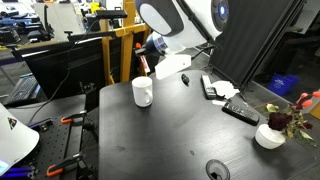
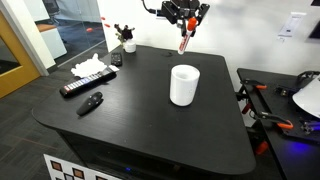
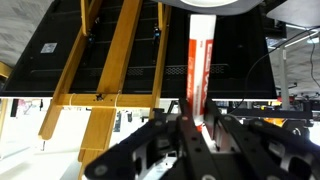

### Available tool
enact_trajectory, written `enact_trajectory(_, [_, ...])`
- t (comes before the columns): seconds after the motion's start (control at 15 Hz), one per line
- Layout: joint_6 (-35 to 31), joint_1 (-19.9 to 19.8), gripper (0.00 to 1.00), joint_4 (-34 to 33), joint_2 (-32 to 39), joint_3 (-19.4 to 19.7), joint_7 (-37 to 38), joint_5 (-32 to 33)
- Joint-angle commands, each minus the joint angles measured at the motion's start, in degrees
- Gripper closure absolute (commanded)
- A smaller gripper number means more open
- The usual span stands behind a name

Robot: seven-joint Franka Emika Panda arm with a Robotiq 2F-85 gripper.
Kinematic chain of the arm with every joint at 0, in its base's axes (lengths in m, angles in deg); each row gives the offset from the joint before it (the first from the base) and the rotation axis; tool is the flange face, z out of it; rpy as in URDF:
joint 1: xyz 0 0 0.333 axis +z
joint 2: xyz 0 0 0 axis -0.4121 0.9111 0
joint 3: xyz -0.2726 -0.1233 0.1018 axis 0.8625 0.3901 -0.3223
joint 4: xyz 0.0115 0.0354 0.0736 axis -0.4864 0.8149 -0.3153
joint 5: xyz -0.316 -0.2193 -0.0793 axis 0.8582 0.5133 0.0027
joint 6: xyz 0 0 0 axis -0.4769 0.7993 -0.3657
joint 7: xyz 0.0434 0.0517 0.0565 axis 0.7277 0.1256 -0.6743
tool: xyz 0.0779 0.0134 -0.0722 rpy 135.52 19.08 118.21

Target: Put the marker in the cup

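Wrist view: marker (image 3: 198,70) pinched between the jaws.

the dark table (image 2: 150,130) is carrying the cup (image 2: 183,85), standing upright near its middle. well apart from the cup, a black remote (image 2: 82,85), a small black object (image 2: 91,103) and crumpled white paper (image 2: 88,68) are lying, and a white flowered bowl (image 2: 129,46) is sitting farther off still.

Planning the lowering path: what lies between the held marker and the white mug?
Nothing. In an exterior view only bare black table shows between the marker, shut in the gripper, and the mug.
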Motion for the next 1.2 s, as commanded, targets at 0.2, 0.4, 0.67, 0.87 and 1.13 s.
enact_trajectory(0.2, [7.26,-0.99,0.95,-1.40,4.20,0.91,-1.84,-4.25])
enact_trajectory(0.4, [9.18,-1.25,0.95,-1.49,5.64,1.48,-0.77,-4.46])
enact_trajectory(0.67, [9.43,-1.27,0.95,-1.66,7.61,1.78,-0.89,-4.67])
enact_trajectory(0.87, [8.00,-1.02,0.95,-1.42,8.68,1.74,-1.10,-5.07])
enact_trajectory(1.13, [6.62,-0.85,0.95,-1.35,9.94,1.76,-1.28,-5.19])
